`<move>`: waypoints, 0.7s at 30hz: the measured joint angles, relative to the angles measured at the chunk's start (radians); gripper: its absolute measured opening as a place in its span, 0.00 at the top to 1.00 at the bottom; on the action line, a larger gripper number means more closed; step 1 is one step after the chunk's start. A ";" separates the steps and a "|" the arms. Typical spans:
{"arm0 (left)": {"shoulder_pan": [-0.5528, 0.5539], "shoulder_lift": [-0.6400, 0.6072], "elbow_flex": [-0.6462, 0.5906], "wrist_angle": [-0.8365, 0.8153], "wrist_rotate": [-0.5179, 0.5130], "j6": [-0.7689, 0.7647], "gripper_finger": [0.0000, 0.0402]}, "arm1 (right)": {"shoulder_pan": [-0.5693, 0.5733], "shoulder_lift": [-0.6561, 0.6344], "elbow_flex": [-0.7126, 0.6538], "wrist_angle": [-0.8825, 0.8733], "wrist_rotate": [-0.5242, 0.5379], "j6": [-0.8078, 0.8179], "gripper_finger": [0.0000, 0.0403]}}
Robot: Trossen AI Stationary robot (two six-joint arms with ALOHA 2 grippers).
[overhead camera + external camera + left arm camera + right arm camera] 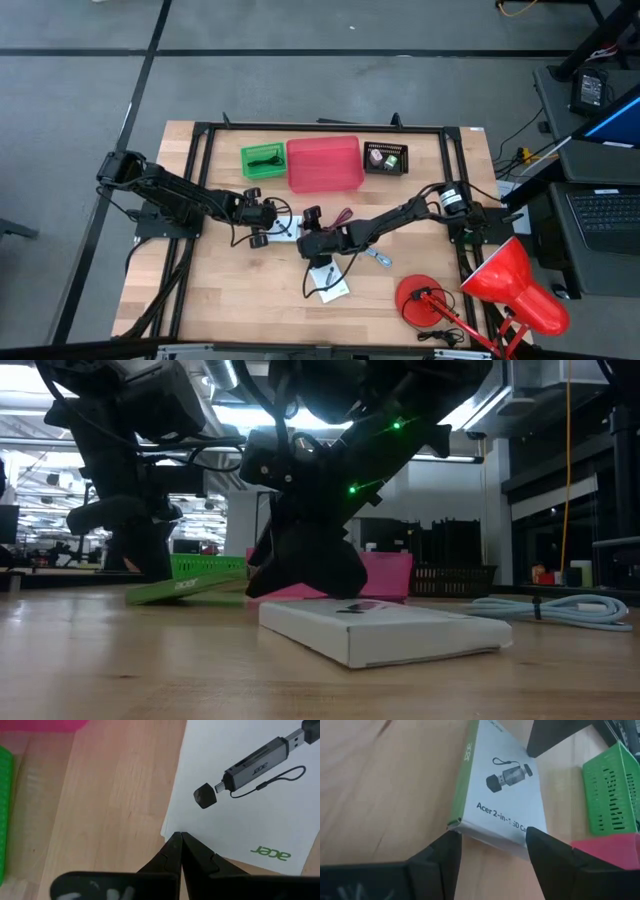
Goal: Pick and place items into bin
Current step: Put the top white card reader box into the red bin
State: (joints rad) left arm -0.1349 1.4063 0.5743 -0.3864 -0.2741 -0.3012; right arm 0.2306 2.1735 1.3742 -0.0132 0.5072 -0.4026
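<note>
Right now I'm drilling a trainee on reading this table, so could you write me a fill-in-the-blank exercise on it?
1. The right gripper stands ___ around one corner of the white card-reader box.
2. The left gripper is ___, with its tip at that box's edge.
3. The brand name printed on the box is ___.
4. The desk lamp at the table's corner is coloured ___.

Missing words: open; shut; Acer; red.
</note>
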 joint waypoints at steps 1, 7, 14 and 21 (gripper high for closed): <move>0.000 0.000 0.000 0.000 0.000 0.000 0.99 | 0.000 0.000 0.000 0.001 0.000 0.000 0.50; 0.000 0.000 0.000 0.002 0.000 0.000 0.99 | 0.002 0.000 0.000 0.003 -0.001 -0.006 0.50; 0.000 0.001 -0.001 0.028 0.010 0.017 0.99 | 0.004 0.000 0.000 0.048 -0.036 -0.055 0.50; 0.000 0.001 -0.001 0.054 0.014 0.028 0.99 | 0.004 0.000 0.000 0.052 -0.038 -0.055 0.57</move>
State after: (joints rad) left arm -0.1352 1.4075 0.5732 -0.3322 -0.2600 -0.2736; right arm 0.2348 2.1735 1.3743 0.0391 0.4694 -0.4572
